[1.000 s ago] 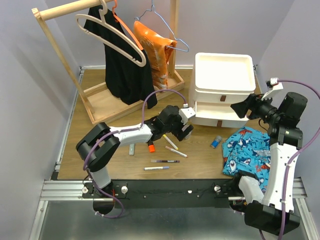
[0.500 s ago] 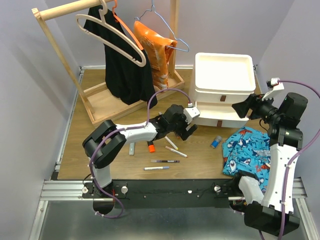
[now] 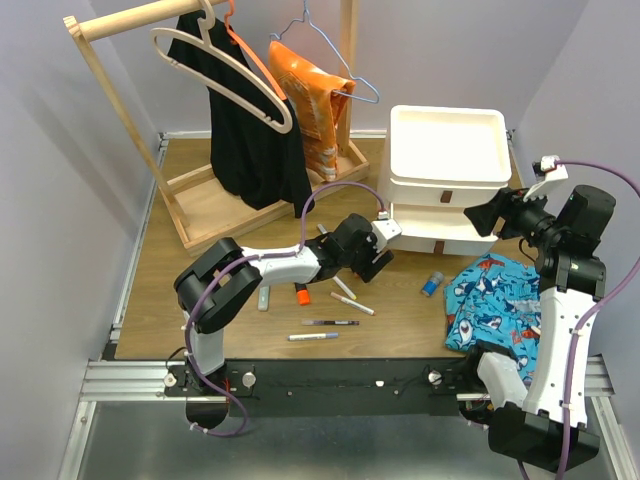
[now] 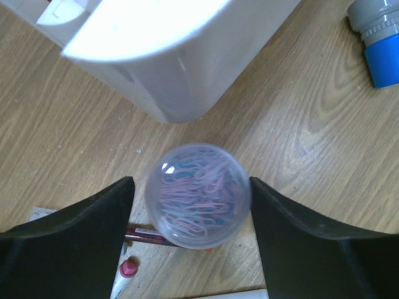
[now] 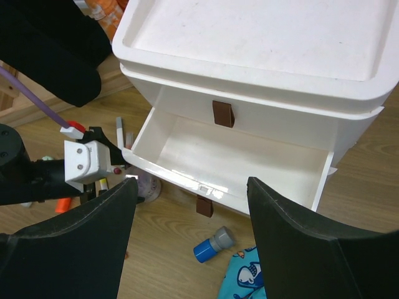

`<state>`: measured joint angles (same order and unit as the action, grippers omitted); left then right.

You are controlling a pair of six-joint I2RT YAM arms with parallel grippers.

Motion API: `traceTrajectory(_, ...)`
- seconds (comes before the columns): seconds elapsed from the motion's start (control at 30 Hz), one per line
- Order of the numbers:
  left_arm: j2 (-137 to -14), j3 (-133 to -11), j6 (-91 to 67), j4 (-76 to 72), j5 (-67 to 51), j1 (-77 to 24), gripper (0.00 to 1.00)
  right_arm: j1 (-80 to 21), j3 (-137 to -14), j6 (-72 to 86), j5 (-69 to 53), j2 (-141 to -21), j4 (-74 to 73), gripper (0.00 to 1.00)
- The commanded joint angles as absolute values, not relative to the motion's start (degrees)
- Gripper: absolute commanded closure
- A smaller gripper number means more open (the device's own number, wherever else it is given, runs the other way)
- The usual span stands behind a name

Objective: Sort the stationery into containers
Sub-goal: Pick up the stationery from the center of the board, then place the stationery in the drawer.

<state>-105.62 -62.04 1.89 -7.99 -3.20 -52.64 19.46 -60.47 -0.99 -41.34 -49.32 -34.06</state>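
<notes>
A small clear pot (image 4: 198,196) of pastel paper clips stands on the wood just in front of the corner of the white drawer unit (image 3: 445,150). My left gripper (image 4: 192,193) is open around the pot: the right finger is at its side and the left finger stands a little off. The unit's bottom drawer (image 5: 237,156) is pulled out and looks empty. My right gripper (image 5: 192,187) hovers open above it, holding nothing. Loose pens (image 3: 330,322), an orange highlighter (image 3: 300,294) and a blue-and-grey piece (image 3: 432,283) lie on the table.
The blue shark-print cloth (image 3: 495,300) lies at the right front, beside the right arm. A wooden clothes rack (image 3: 200,200) with hangers and garments fills the back left. The open drawer's corner (image 4: 168,56) overhangs close to the pot.
My left gripper has moved down a little at the drawer unit's corner, and its jaws have narrowed slightly around the pot. The right arm has not moved.
</notes>
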Motion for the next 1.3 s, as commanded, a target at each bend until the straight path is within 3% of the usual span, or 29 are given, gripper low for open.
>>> traceTrajectory(0.0,-105.5,-62.8,1.5,-7.5,-3.8,-52.9,0.27,19.2,-59.9,-1.8,-40.5,-48.7,-34.4,0.22)
traceTrajectory(0.03,-105.6,-62.9,1.5,-7.3,-4.0,-53.0,0.33,19.2,-59.9,-1.8,-40.5,-48.7,-34.4,0.22)
traceTrajectory(0.17,-104.2,-62.6,1.1,-5.3,-4.9,-52.9,0.42,19.2,-59.8,-1.8,-40.7,-48.7,-34.3,0.22)
traceTrajectory(0.43,-86.5,-55.9,8.3,4.9,-13.3,-51.8,0.46,19.2,-59.3,-2.3,-40.7,-48.6,-33.8,0.22)
traceTrajectory(0.63,-76.1,-59.1,15.1,8.2,-22.3,-51.9,0.46,19.2,-57.7,-1.8,-40.4,-49.0,-31.7,0.22)
traceTrajectory(1.0,-92.1,-78.8,15.6,4.6,-22.9,-52.2,0.46,19.2,-57.1,-0.9,-38.3,-48.6,-30.5,0.22)
traceTrajectory(1.27,-100.3,-83.9,14.8,3.3,-21.4,-52.2,0.46,19.2,-56.4,-0.7,-37.2,-47.3,-31.6,0.22)
